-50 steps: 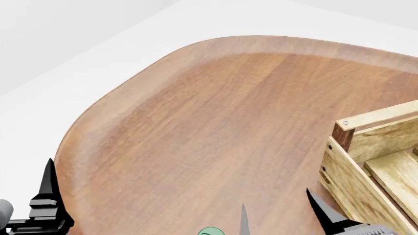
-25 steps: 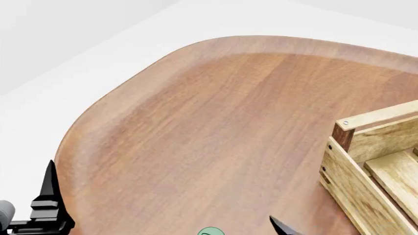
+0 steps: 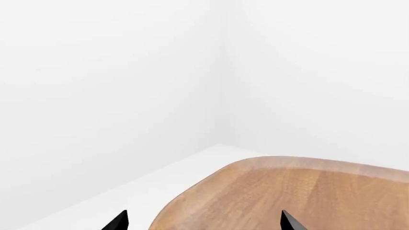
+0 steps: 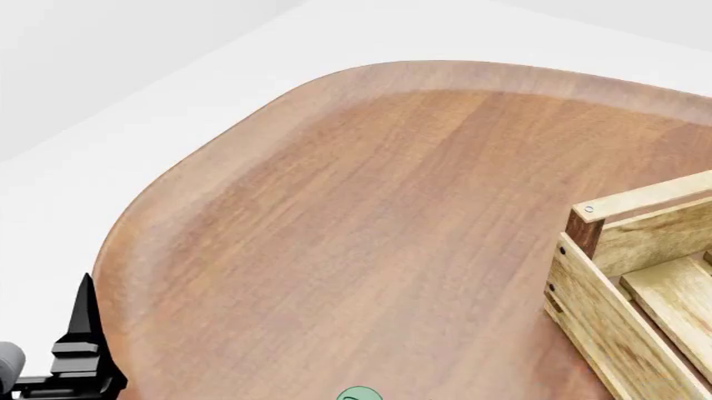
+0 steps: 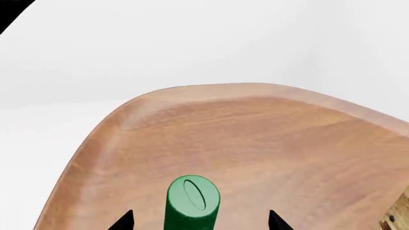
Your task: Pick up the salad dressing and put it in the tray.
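Note:
The salad dressing (image 5: 191, 201) stands upright on the brown table, a green cylinder with a pale-green round top and a darker oval line. In the head view only its top (image 4: 358, 394) shows at the bottom edge. My right gripper (image 5: 199, 221) is open, its two black fingertips on either side of the dressing with a gap on each side; it is out of the head view. The tray (image 4: 639, 275), a light-wood crate with a dark corner post, stands at the right. My left gripper (image 3: 203, 221) is open and empty over the table's left edge (image 4: 83, 350).
The rounded wooden table (image 4: 389, 208) has a raised rim; white floor and walls lie beyond it. A corner of the tray (image 5: 399, 213) shows at the edge of the right wrist view.
My right gripper's fingertips have dropped out of the head view's bottom edge. The left gripper, the dressing and the tray have not moved.

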Robot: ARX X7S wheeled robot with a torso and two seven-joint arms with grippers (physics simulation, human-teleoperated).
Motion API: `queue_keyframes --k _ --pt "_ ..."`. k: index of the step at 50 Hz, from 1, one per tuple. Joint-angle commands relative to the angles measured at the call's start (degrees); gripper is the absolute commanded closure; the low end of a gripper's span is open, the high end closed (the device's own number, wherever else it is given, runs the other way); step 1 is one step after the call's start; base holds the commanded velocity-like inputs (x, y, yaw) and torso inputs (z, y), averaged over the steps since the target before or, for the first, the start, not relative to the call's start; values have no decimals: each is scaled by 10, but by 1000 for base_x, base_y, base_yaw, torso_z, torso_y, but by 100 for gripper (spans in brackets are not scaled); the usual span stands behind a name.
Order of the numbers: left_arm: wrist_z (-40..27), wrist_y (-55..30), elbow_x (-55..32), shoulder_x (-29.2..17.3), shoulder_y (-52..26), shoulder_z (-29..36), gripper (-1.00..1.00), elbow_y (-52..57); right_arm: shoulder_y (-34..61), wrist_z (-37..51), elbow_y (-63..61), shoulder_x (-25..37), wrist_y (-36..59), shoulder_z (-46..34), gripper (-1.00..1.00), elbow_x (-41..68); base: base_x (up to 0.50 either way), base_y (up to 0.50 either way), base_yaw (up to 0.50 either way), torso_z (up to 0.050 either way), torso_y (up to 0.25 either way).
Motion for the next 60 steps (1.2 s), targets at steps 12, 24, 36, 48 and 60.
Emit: queue_keyframes --k 12,24,36,48,60 --pt "-3 5 -3 -3 -1 4 -100 -4 37 -17 74 -19 -13 -43 -100 -29 0 0 0 0 0" --pt "-6 5 -5 -6 -1 4 -100 -3 59 -34 102 -26 -15 -59 -100 -28 0 0 0 0 0" --pt "-8 4 -7 -9 -2 6 -100 -1 79 -39 145 -37 -22 -64 -100 -31 0 0 0 0 0" --pt "-10 4 -9 -11 -3 7 -100 -1 96 -42 181 -47 -28 -68 -100 -33 0 0 0 0 0" --pt "-12 7 -10 -13 -2 8 -100 -3 109 -52 205 -55 -41 -83 -100 -41 0 0 0 0 0"
